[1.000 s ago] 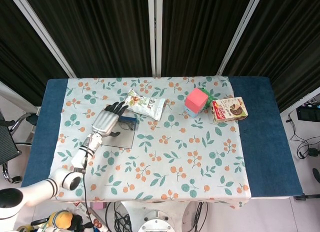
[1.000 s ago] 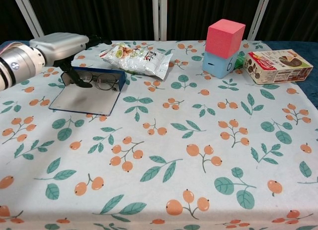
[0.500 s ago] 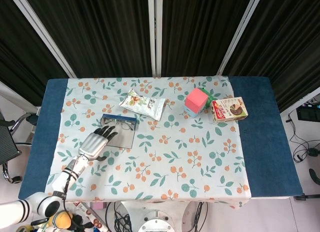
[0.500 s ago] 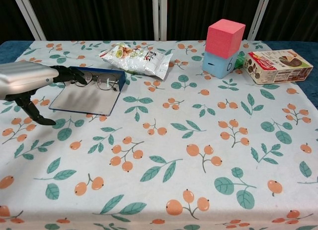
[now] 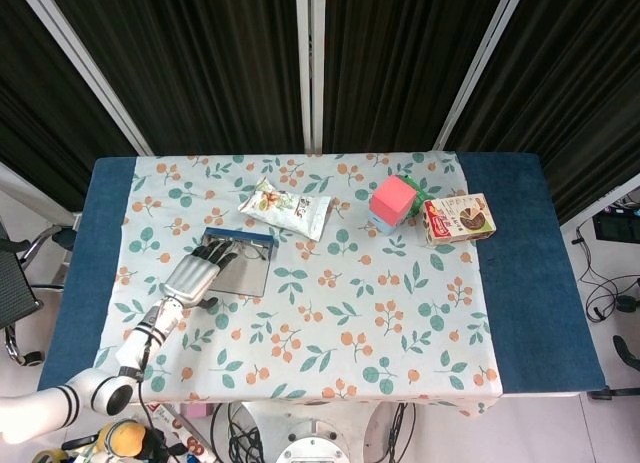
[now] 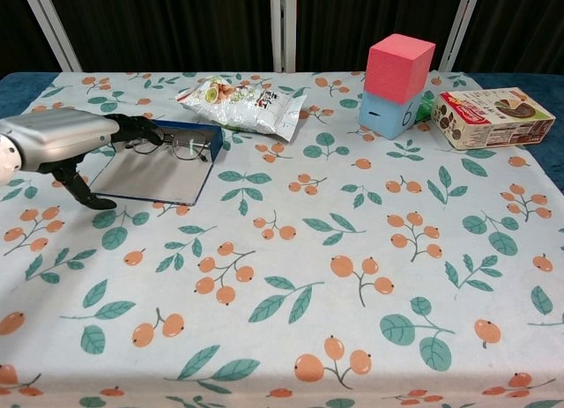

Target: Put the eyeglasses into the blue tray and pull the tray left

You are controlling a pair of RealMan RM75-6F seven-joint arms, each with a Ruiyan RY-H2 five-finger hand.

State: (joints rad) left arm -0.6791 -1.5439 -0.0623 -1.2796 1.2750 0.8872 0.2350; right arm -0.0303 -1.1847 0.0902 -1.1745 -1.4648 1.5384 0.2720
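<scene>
The eyeglasses are seen lying in the blue tray, at its far end, close against the back wall. The tray is set on the flowered tablecloth, toward the left part of the table, with a snack bag just beyond it.

The left hand is held over the tray's left side; its dark fingers are stretched out toward the glasses and reach to about the left lens. Whether the frame is actually touched cannot be told from either view. The thumb is pointed down to the cloth just outside the tray's near left corner. Nothing is seen to be gripped, and the fingers are kept extended and apart rather than curled.

In the head view the same left hand is laid across the tray's left edge. The right hand is not shown in either view.

Further right, a pink block is stacked on a light blue block, with a biscuit box beside them
</scene>
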